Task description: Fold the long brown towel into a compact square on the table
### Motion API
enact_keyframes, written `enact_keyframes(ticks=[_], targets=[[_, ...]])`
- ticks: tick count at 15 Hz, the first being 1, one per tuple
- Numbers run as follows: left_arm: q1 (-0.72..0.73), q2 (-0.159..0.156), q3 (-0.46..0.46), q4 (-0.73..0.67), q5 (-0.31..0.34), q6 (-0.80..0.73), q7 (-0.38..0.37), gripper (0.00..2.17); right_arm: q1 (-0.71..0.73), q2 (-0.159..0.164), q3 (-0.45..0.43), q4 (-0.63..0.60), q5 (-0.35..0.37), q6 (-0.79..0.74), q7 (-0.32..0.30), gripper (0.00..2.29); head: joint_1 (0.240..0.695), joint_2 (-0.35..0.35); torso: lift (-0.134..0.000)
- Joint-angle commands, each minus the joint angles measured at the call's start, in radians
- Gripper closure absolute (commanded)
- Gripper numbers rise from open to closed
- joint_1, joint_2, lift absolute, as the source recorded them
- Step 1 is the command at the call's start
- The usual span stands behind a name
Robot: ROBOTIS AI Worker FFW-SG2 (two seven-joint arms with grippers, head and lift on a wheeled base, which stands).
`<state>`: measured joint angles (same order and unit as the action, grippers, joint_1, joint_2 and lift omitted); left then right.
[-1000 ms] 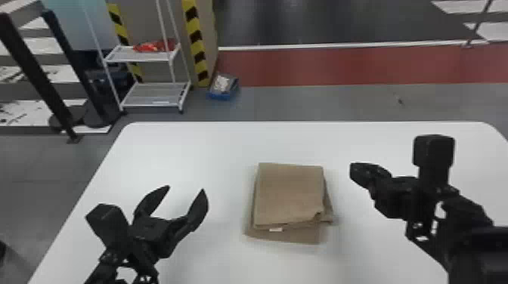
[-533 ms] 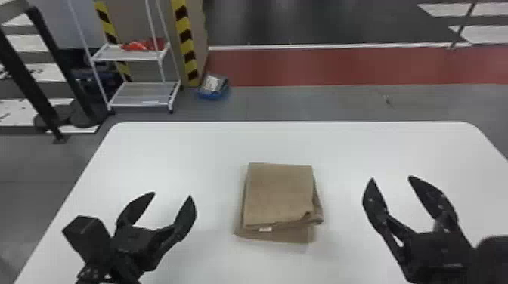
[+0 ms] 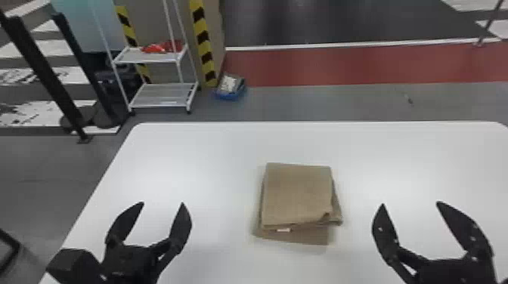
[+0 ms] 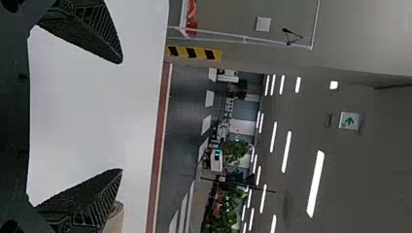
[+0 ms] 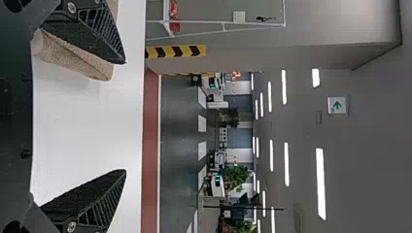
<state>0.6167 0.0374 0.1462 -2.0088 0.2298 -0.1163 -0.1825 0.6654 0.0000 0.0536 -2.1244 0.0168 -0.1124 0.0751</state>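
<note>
Left hand (image 3: 163, 203) and right hand (image 3: 411, 203) flank the towel (image 3: 296, 196), long axis pointing forward.

So on my end the right gripper (image 3: 410, 204) has twisted round from angling across the right side of the frame to pointing up from the lower right, my left gripper (image 3: 162, 204) has eased back toward the lower left, and the whole head view slid sideways then back.

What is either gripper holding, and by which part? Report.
Nothing: the left gripper and right gripper are open and empty, away from the towel.
</note>
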Motion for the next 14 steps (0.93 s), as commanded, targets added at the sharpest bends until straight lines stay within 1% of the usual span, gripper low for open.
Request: enact_keyframes(ticks=[1, 14], targets=[[0.008, -0.005, 0.007, -0.007, -0.004, -0.010, 0.003, 0.08, 0.000, 0.001, 0.006, 0.001, 0.000, 0.001, 0.000, 0.08, 0.695, 0.135, -0.124], [0.020, -0.007, 0.029, -0.014, -0.004, -0.013, -0.002, 0.08, -0.015, 0.001, 0.015, 0.026, 0.000, -0.002, 0.000, 0.09, 0.695, 0.166, -0.124]])
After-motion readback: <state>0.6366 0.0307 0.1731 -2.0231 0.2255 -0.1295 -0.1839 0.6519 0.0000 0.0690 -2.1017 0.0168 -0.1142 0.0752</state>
